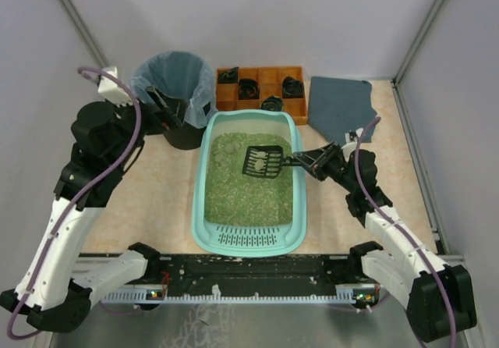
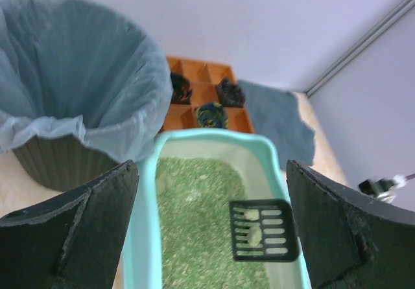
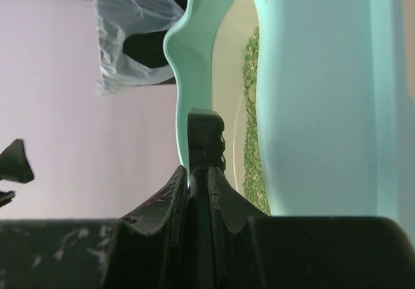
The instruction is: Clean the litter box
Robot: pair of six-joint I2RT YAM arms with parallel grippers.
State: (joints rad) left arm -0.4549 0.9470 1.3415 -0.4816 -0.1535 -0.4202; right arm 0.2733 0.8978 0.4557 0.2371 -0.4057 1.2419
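Note:
The light-teal litter box with green litter lies in the middle of the table, its slotted lip at the near end. My right gripper is shut on the handle of a black slotted scoop, held above the litter with pale clumps on it. The scoop also shows in the left wrist view, and edge-on in the right wrist view. My left gripper is open and empty, by the black bin at the box's far left corner. The box rim shows between its fingers.
The black bin with a clear bag stands at the back left. An orange compartmented tray with dark items lies behind the box. A blue-grey cloth lies at the back right. White walls enclose the table.

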